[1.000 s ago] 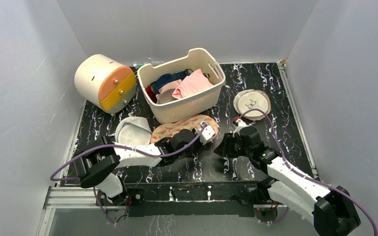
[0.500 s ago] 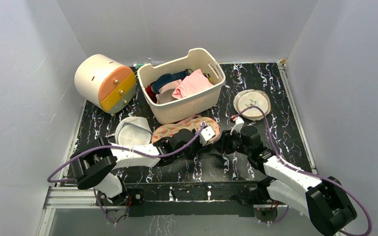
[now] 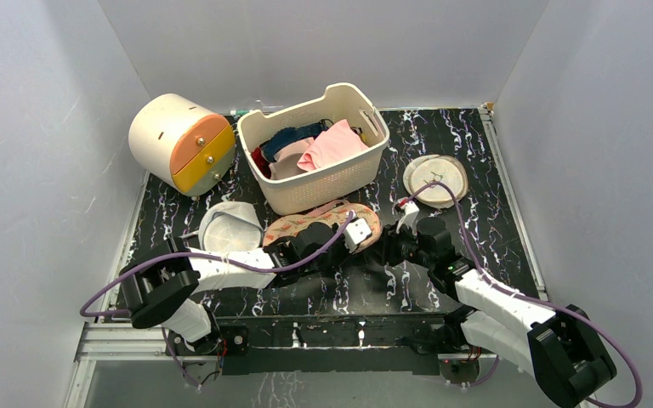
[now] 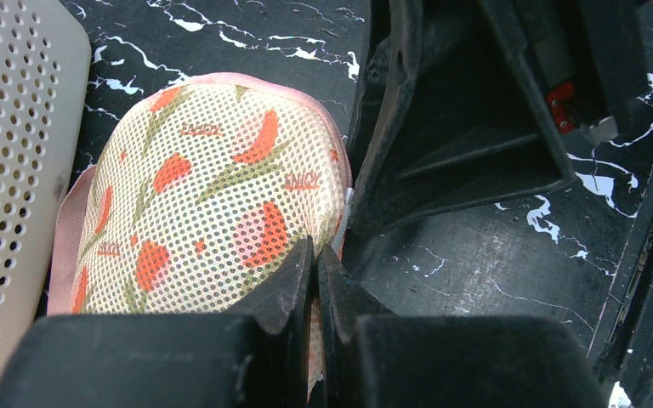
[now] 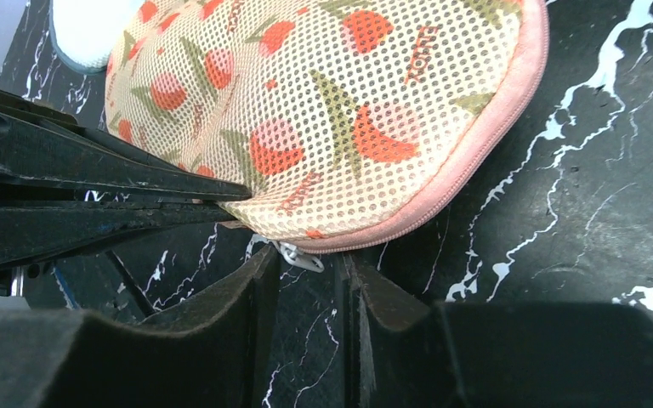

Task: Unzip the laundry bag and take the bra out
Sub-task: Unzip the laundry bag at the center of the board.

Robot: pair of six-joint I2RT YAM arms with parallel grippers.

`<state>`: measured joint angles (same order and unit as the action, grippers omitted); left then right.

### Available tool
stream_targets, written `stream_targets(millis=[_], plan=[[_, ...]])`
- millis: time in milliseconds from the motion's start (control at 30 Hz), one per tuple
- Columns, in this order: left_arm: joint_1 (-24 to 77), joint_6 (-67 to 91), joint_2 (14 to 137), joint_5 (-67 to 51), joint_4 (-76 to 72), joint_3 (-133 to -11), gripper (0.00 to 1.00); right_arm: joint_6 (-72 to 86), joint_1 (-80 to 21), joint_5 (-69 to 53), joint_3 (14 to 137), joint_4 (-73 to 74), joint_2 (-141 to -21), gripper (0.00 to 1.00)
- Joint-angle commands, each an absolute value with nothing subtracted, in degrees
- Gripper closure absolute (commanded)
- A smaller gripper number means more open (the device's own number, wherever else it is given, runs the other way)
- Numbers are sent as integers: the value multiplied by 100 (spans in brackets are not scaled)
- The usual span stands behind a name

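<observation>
**Right claw creeps in on the zip pull**

Right claw [image 5: 304, 270] has slid in across the counter [image 3: 476, 212] to the bag's right end, and its jaws have drawn closer together. The left arm has scarcely stirred.

The bag [image 3: 316, 214] lies just in front of the basket [image 3: 340, 183], its right end held up off the counter by the left claw. It is zipped as far as the views show, with its pink trim [image 5: 476, 161] unbroken along the near edge. No bra is in sight; presumably it is shut inside. At the bag's rounded right end a small pale pull [image 5: 296, 255] hangs off the trim, clear of the counter.

The right claw's jaws stand a little apart. The pull sits just at the mouth of that narrow gap and is not yet pinched. The left claw [image 4: 315, 255] is pressed together on the bag's edge near that same end, nipping mesh and trim to anchor it.

The step in hand, as I judge it, is taking the pull. To do it well, the right claw should ease forward until the tab sits fully between the pads. It should then close squarely on the tab alone, catching neither mesh nor trim. The tab is small, so a shallow bite may slip off, and the fingertips ought to keep up at the tab's height. Once held, the pull is best drawn along the line of the trim, away from the left claw's anchor. That way the bag stays taut rather than bunching or dragging toward the basket.
</observation>
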<state>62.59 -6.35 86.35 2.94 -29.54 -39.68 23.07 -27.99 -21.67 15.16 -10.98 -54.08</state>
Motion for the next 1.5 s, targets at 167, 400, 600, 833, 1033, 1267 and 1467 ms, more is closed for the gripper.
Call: stream_targets(millis=[167, 400, 600, 833, 1033, 1267, 1467], plan=[[6245, -586, 8325, 150, -3111, -4160, 100, 2301, -2787, -2443, 1490, -1746, -5502, 81], [6240, -603, 8315, 152, -3110, -4166, 100, 2332, -2790, -2128, 1586, -1553, -5502, 94], [6240, -650, 8263, 173, -3123, -4143, 100, 2468, -2792, -1474, 1763, -1050, -5502, 100], [6240, -736, 8246, 209, -3086, -4157, 100, 2721, -2765, -139, 2248, 7, -5356, 100], [6240, -820, 8280, 85, -3009, -4201, 100, 2743, -2494, 339, 2517, 319, -5566, 100], [6240, -856, 8407, 22, -2757, -4363, 100, 2685, -2241, -406, 2642, 433, -5564, 100], [6266, -860, 8570, -248, -1973, -4881, 60, 2689, -2241, -1386, 2844, 897, -5275, 100]])
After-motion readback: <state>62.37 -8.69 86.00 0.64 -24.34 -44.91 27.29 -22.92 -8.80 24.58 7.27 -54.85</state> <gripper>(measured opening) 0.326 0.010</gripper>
